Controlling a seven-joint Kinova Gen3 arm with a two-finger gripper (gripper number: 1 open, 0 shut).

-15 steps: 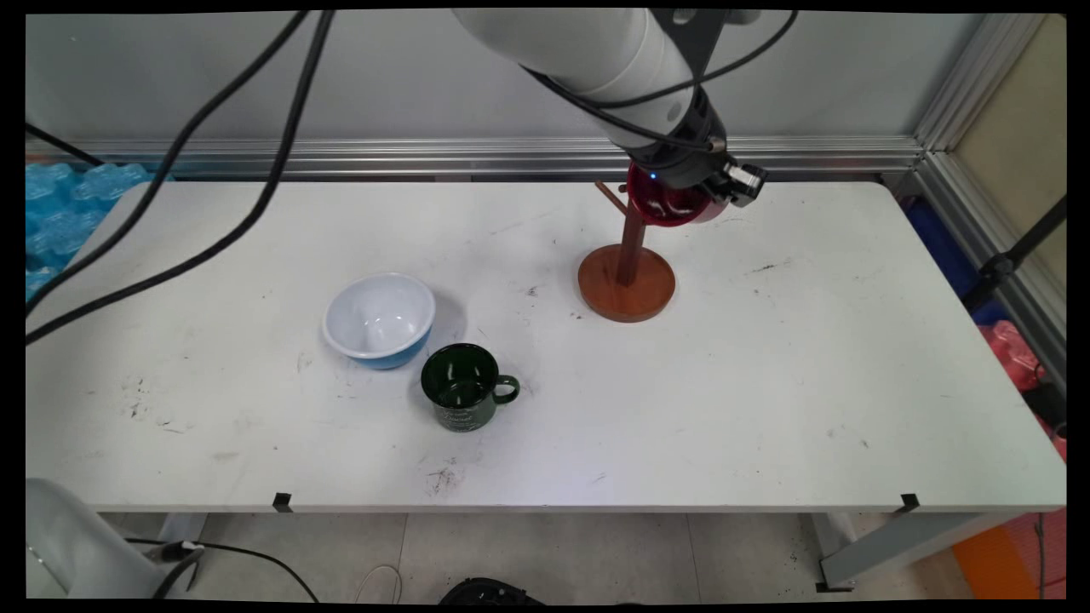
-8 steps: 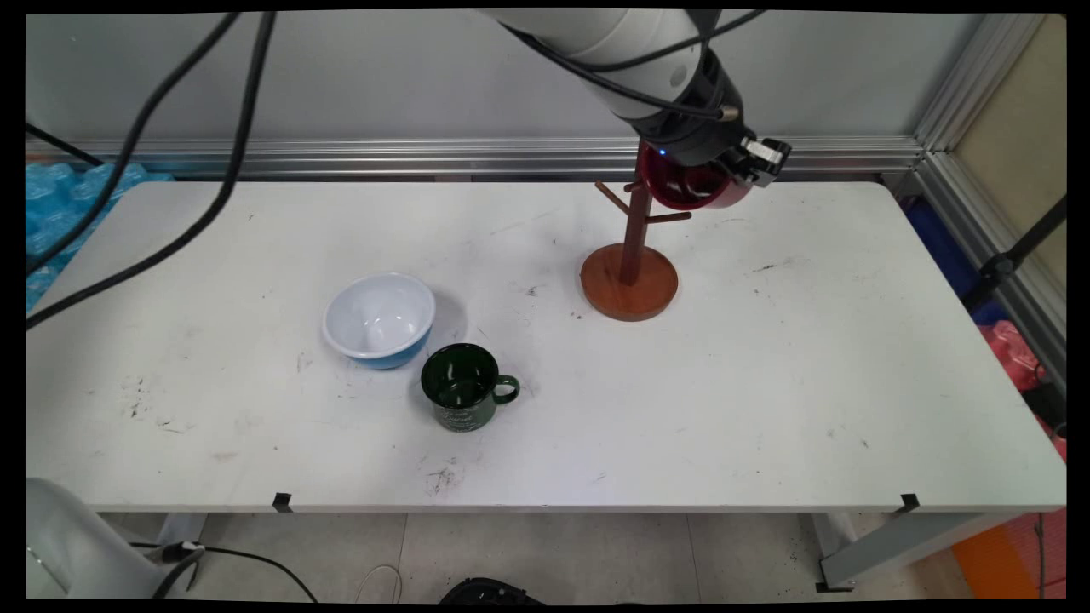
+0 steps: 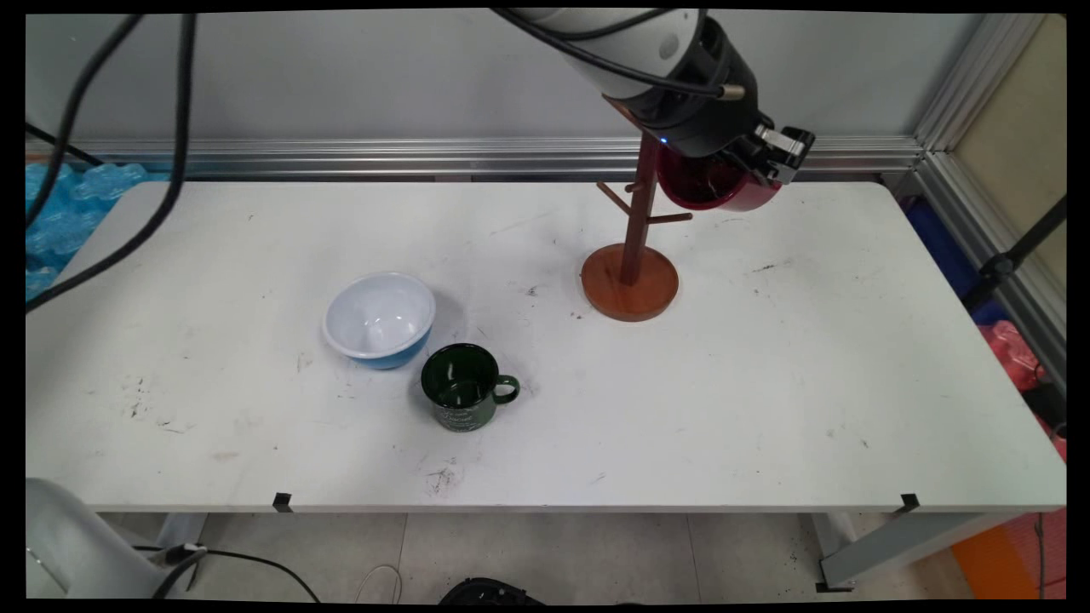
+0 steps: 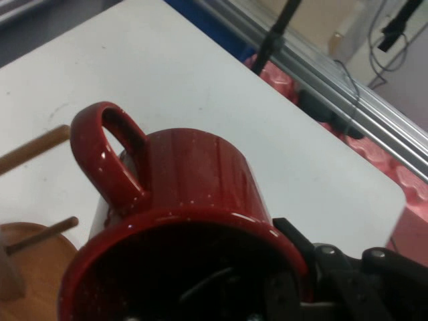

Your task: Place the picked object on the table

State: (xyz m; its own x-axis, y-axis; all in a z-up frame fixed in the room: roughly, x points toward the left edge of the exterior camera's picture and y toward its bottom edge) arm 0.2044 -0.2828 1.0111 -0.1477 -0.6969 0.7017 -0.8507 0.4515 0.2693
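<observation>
Up at the top right of the frame, the gripper [image 3: 739,174] is holding a red mug [image 3: 719,183], fingers clamped on its rim. It is hanging just right of the wooden mug tree [image 3: 632,255], above the surface [image 3: 766,383].

Mug [image 3: 719,183] in pincer [image 3: 732,174], above table [image 3: 766,383]; rack [image 3: 630,255] just left; cup [image 3: 464,396], bowl [image 3: 379,319] far left, nearer camera.

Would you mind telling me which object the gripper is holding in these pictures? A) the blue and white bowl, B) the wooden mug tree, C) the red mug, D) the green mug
C: the gripper is clamped on the rim of the red mug, held in the air beside the wooden mug tree, while the green mug and the bowl sit on the table.
</observation>
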